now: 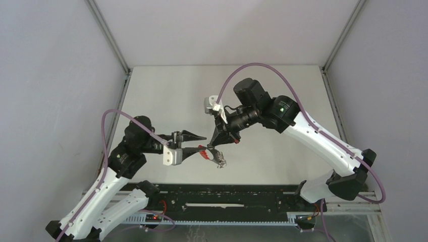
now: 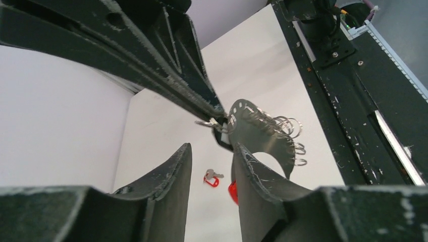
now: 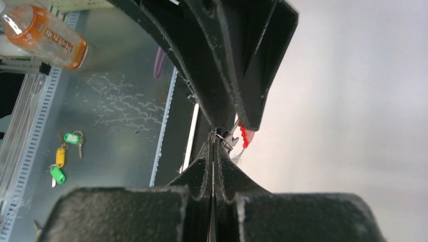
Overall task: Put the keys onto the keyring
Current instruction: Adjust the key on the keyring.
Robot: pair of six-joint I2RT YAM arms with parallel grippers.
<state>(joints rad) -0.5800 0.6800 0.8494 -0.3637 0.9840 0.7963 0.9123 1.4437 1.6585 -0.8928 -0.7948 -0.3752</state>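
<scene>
Top external view: the red strap (image 1: pixel 203 149) is near the middle of the table (image 1: pixel 166 91), between the tips of the two arms. The left gripper (image 1: pixel 202 142) reaches it from the left with its jaws spread. One finger is up beside the strap and the other is level with it; whether that finger touches the strap I cannot tell. The right gripper (image 1: pixel 214 145) slants down to the strap from the far right. The thin rings, a small silvery bunch, sit just beside the strap on the side toward the arm bases. They hang in the air above the table.

From the left wrist, the right gripper's jaws are pressed together, pinching the keyring (image 2: pixel 208 123), a thin wire loop at their very tip. Just behind the loop is a dark curved piece (image 2: pixel 257 132) edged with a row of thin rings (image 2: pixel 288 126). A red end shows at its foot, against the left gripper's own finger. A small key with a red tag (image 2: pixel 212 177) lies on the table beyond the strap.

From the right wrist, that gripper's fingers meet on the loop, with the strap's red just beside them. Well apart from the strap, past the table's edge, lie a bottle (image 3: pixel 45 35) with an orange label and a few tagged keys (image 3: pixel 63 160), green and yellow.
</scene>
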